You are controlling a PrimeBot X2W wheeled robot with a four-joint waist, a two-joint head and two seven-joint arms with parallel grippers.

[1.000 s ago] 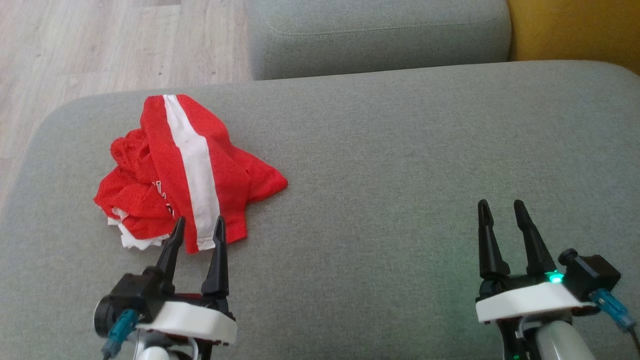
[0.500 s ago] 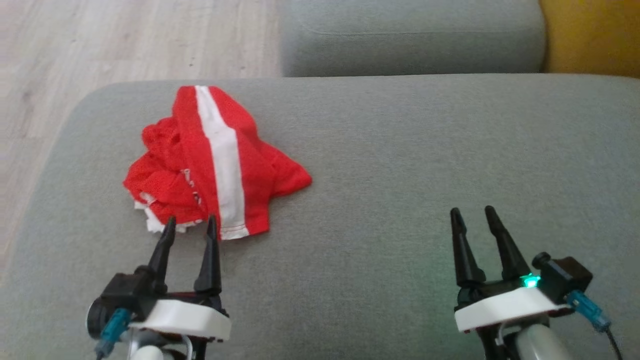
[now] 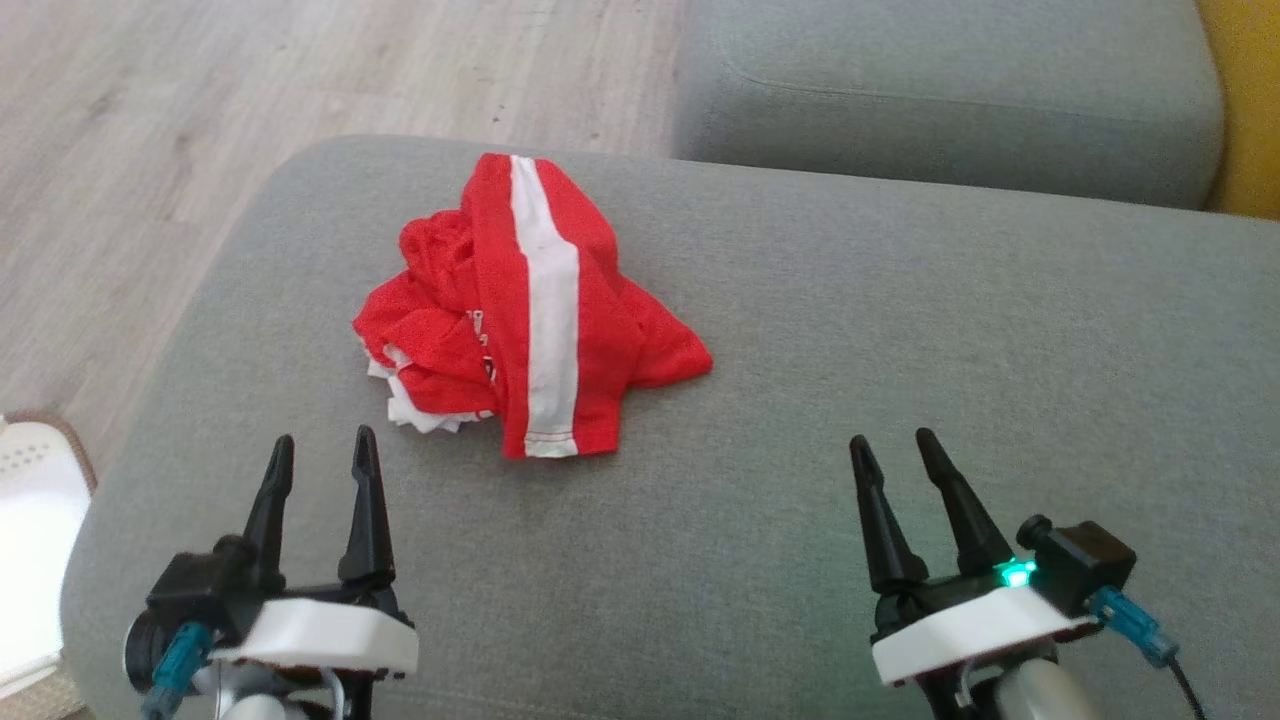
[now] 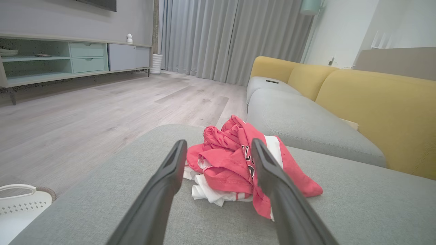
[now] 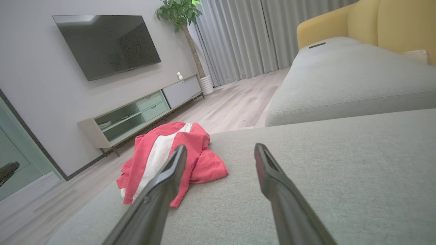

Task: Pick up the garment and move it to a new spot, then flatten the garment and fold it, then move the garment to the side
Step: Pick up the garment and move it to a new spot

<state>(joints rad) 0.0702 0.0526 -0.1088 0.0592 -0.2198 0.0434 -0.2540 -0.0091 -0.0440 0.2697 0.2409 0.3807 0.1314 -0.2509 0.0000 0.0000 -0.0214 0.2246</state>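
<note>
A crumpled red garment (image 3: 530, 310) with a white stripe lies in a heap on the grey sofa cushion (image 3: 900, 350), toward its left end. The left wrist view has the garment (image 4: 235, 166) straight ahead between the fingers, and the right wrist view has the garment (image 5: 167, 156) to the left. My left gripper (image 3: 322, 452) hovers open near the cushion's front left, short of the garment and a little left of it. Far to the right, my right gripper (image 3: 890, 450) is open and empty above bare cushion.
A second grey seat cushion (image 3: 950, 90) adjoins at the back right, with yellow backrests (image 4: 374, 112) beyond. Wooden floor (image 3: 200, 120) lies left of the sofa's edge. A white perforated basket (image 3: 30, 530) stands on the floor at the lower left. A TV cabinet (image 5: 143, 112) lines the wall.
The head camera has turned left, so the garment now sits nearer the picture's middle. The left gripper's fingertips no longer overlap the garment's near edge; both grippers stay open.
</note>
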